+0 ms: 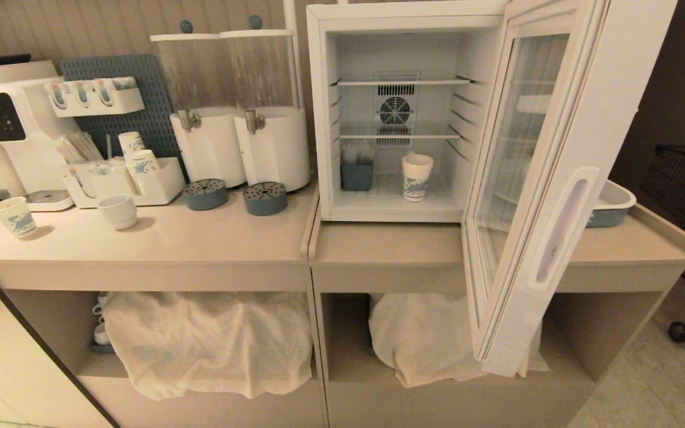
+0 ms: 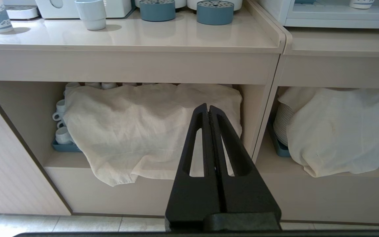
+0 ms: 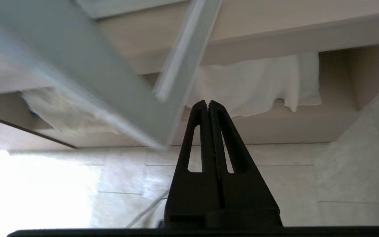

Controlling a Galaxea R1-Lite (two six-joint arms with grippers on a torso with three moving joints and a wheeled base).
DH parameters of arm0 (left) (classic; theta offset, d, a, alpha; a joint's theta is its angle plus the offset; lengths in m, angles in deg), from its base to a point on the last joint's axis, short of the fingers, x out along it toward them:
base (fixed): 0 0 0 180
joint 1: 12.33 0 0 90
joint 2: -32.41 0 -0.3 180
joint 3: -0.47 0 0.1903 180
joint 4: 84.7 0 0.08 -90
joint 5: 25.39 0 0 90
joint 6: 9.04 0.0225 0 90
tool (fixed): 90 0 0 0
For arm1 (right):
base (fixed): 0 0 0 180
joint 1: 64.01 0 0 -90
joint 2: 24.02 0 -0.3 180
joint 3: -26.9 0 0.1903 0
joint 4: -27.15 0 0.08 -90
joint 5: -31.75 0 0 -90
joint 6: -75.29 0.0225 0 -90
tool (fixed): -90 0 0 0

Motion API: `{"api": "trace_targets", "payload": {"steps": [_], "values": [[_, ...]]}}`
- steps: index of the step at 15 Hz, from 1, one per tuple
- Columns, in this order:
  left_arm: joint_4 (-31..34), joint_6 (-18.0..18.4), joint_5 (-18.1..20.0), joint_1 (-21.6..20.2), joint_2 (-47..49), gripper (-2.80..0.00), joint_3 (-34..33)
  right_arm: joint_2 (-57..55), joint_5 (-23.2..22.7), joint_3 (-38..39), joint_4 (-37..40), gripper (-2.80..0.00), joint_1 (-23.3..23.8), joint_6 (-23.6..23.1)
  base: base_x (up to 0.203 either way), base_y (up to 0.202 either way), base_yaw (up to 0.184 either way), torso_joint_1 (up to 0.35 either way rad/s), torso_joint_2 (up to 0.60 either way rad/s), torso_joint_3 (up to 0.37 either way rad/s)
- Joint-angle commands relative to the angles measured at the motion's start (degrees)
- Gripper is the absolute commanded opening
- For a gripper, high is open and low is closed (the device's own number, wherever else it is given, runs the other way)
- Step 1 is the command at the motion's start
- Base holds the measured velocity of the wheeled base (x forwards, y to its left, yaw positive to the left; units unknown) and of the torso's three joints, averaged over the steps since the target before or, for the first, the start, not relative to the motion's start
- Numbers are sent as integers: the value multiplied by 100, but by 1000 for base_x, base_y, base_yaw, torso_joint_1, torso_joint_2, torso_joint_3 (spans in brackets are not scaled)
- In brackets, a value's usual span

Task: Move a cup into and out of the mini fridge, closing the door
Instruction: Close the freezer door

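The cup [image 1: 417, 176] is standing upright on the floor of the fridge [image 1: 390, 113], near a small blue holder [image 1: 357, 175], and the door [image 1: 541, 178] is hanging wide open over the tabletop [image 1: 378, 244] edge. The right gripper [image 3: 208, 102] is moving low, close to the door's lower corner, fingers pressed together and holding nothing. The left gripper [image 2: 208, 107] is parked below the tabletop, likewise pressed together and empty. The main risk is that the right gripper is catching the door's edge and jolting the fridge, which could be tipping the tall cup. Pushing the door too hard might be making it bounce back ajar.
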Motion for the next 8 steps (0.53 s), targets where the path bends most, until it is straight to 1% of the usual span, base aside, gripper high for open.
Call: {"api": "trace_targets", "payload": {"steps": [1, 2, 3, 4, 5, 6, 7, 8], "values": [[-3, -3, -4, 0, 0, -280, -113, -874, -2968, 407, -465, -280, 1922, -1306, 0, 0, 0, 0, 0, 0], [-3, -3, -4, 0, 9, -280, -112, -1485, -3821, 511, -649, -280, 2497, -2014, 0, 0, 0, 0, 0, 0], [-3, -3, -4, 0, 1, -280, -114, -2018, -4384, 610, -888, -280, 2828, -2585, 0, 0, 0, 0, 0, 0], [-3, -3, -4, 0, 0, -280, -113, -2381, -4848, 724, -1313, -280, 2921, -2905, 0, 0, 0, 0, 0, 0], [-3, -3, -4, 0, 0, -280, -114, -2527, -5177, 827, -1811, -280, 2809, -3057, 0, 0, 0, 0, 0, 0], [-3, -3, -4, 0, 7, -280, -106, -2643, -5461, 919, -2389, -280, 2459, -3138, 0, 0, 0, 0, 0, 0], [-3, -3, -4, 0, 6, -280, -109, -2763, -5657, 970, -2934, -280, 1871, -3154, 0, 0, 0, 0, 0, 0], [-3, -3, -4, 0, 9, -280, -114, -2902, -5771, 974, -3401, -280, 1392, -3162, 0, 0, 0, 0, 0, 0]]}}
